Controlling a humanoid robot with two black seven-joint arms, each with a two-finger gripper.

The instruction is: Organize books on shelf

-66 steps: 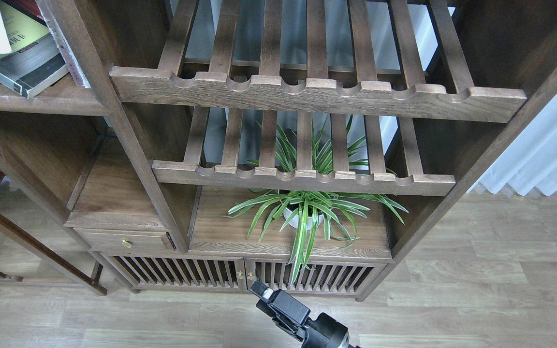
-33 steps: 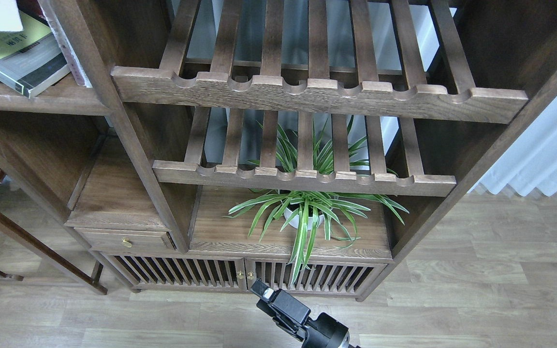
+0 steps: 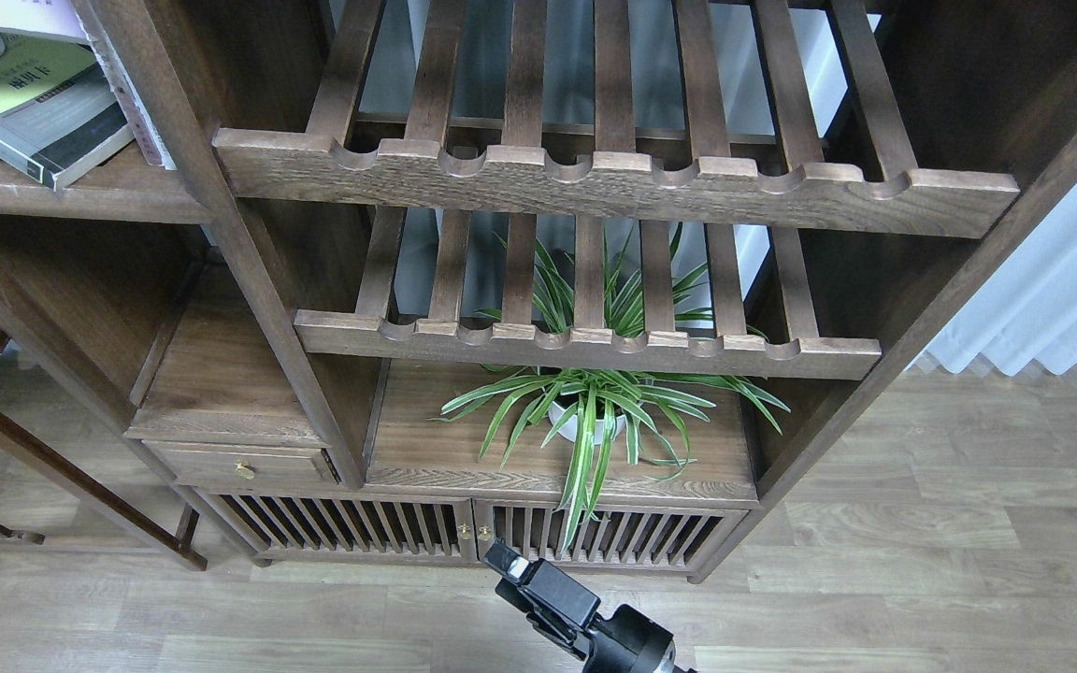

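Note:
The thick grey-black book (image 3: 29,103) with a yellow-green panel lies flat at the top left on the shelf (image 3: 71,198), a solid dark-brown board. Only the bottom edge of the thin pale white-lavender book (image 3: 6,13) shows, above it at the frame's top edge. A thin pale book edge (image 3: 132,98) leans against the upright post; I cannot tell if it is the red one. My right gripper (image 3: 504,558) is low at the bottom centre, in front of the cabinet doors, far from the books. It is dark and points to the upper left. My left gripper is out of view.
Two slatted racks (image 3: 595,182) with scalloped front rails fill the middle bay. A potted spider plant (image 3: 590,416) stands on the board below them. A small drawer (image 3: 239,465) and slatted cabinet doors (image 3: 464,533) sit near the wooden floor. A white curtain (image 3: 1053,299) hangs at the right.
The pale white-lavender book has moved up towards the top edge, uncovering more of the yellow-green panel of the grey-black book. My right arm has not moved.

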